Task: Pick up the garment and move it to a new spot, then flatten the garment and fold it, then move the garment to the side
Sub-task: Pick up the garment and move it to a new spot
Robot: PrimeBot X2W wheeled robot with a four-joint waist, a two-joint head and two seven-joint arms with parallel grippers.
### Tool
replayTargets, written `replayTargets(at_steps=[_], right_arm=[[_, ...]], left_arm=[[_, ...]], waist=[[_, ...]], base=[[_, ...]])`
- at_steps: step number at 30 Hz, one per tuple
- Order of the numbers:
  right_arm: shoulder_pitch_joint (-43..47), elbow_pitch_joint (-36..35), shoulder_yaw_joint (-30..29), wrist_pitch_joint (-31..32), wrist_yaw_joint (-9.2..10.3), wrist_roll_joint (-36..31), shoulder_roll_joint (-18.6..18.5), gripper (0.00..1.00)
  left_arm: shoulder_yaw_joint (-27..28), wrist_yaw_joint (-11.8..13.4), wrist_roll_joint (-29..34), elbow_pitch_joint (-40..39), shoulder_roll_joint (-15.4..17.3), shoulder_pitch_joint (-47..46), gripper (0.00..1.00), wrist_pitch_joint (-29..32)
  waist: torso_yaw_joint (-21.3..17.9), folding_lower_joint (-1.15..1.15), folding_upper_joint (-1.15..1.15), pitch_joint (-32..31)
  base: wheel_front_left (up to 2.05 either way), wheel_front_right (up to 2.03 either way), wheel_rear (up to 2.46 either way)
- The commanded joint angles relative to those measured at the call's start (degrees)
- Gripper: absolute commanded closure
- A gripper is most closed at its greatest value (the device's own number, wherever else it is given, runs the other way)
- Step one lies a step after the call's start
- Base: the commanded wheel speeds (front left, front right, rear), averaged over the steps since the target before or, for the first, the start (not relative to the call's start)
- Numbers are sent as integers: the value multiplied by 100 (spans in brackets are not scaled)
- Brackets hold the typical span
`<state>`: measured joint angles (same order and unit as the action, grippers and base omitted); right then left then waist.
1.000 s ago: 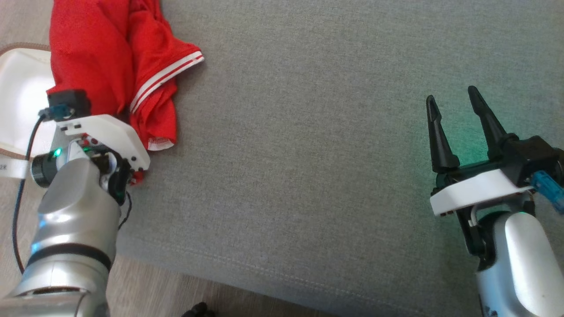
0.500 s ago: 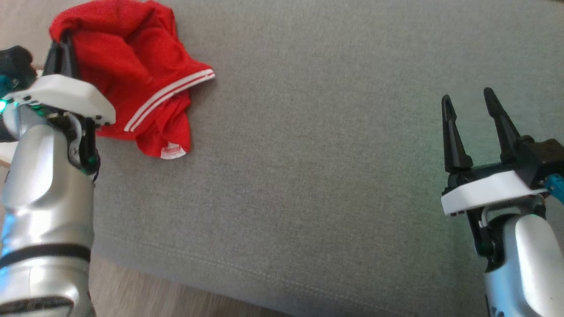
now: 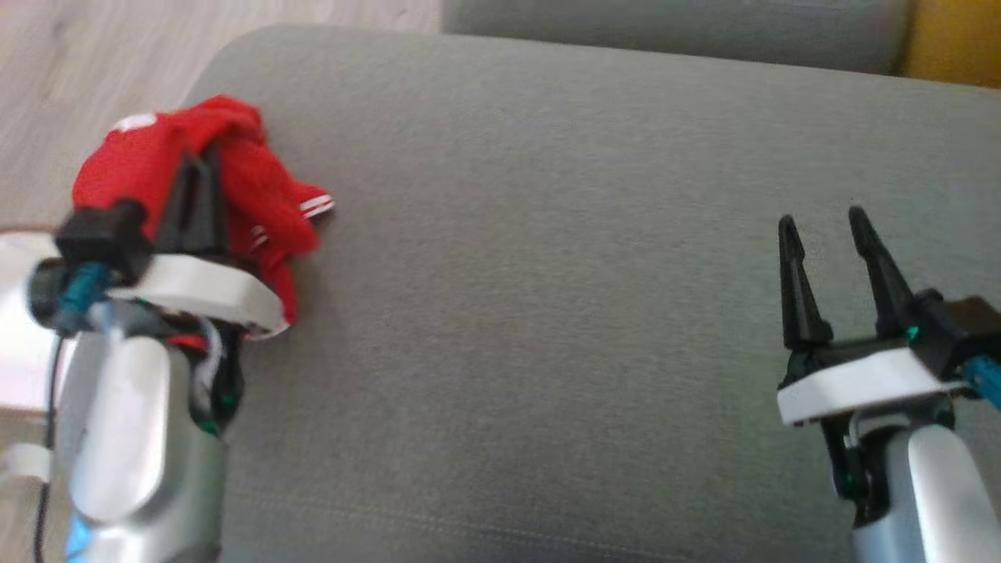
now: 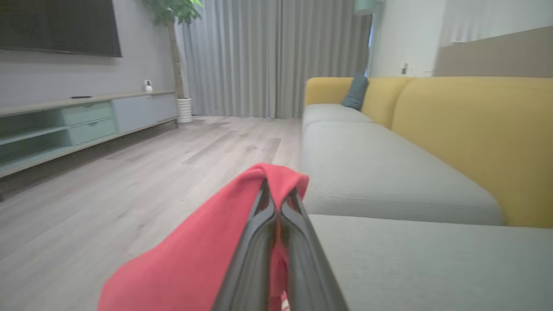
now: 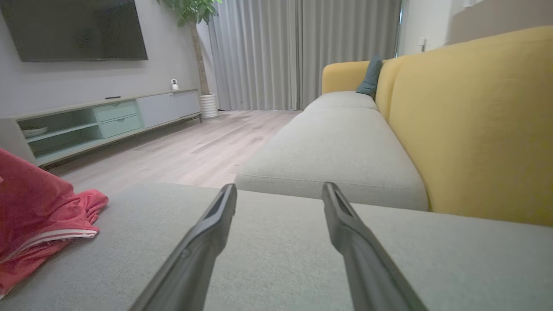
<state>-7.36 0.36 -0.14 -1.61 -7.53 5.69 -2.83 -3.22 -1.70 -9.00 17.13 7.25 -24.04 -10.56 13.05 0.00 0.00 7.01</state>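
Note:
The garment [image 3: 235,168] is red cloth with white stripes, bunched at the left edge of the grey sofa seat [image 3: 547,274]. My left gripper [image 3: 199,160] is shut on the garment, whose top fold drapes over the fingertips. From the left wrist the garment [image 4: 207,242] hangs down to the left of the closed gripper [image 4: 276,194]. My right gripper [image 3: 825,223] stands open above the seat at the right, with nothing between its fingers. The right wrist view has the garment [image 5: 39,207] at its far left, its striped hem lying on the seat, well away from that open gripper [image 5: 278,188].
The seat's rounded left end drops to a wooden floor [image 3: 94,62]. A white object [image 3: 23,352] sits on the floor by my left arm. A yellow backrest [image 5: 475,121] runs along the right. More cushions [image 4: 380,168] stretch ahead; a TV unit [image 5: 99,121] stands across the room.
The head camera has tilted up. My left gripper has risen with the garment, which now hangs bunched from its fingers instead of spreading over the seat. The right gripper stays open.

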Motion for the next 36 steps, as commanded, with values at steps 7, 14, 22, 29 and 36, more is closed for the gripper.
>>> replayTargets(at_steps=[7, 14, 22, 29, 36], right_arm=[[112, -267, 271, -108, 4, 222, -6, 0], [124, -310, 295, -172, 4, 321, -6, 0], [78, -250, 350, -316, 4, 461, -5, 0], [43, -163, 355, -496, 4, 596, -5, 0], [-110, -40, 379, -683, 4, 700, -5, 0]], left_arm=[[-548, -195, -18, -1223, -158, 347, 100, 545], [-1455, -387, -244, -1173, -369, 158, 100, 678], [-2190, -326, -458, -937, -431, -579, 100, 424], [-2671, 10, -819, -347, -435, -1196, 100, 481], [-3076, -35, -1032, 743, -436, -1403, 84, 894]], waist=[[-1076, 0, 0, -149], [-1967, 0, 0, 86], [-2778, 0, 0, 407], [-3178, 0, 0, 794], [-3228, 0, 0, 1090]], base=[[0, 0, 0], [0, 0, 0], [0, 0, 0], [0, 0, 0], [0, 0, 0]])
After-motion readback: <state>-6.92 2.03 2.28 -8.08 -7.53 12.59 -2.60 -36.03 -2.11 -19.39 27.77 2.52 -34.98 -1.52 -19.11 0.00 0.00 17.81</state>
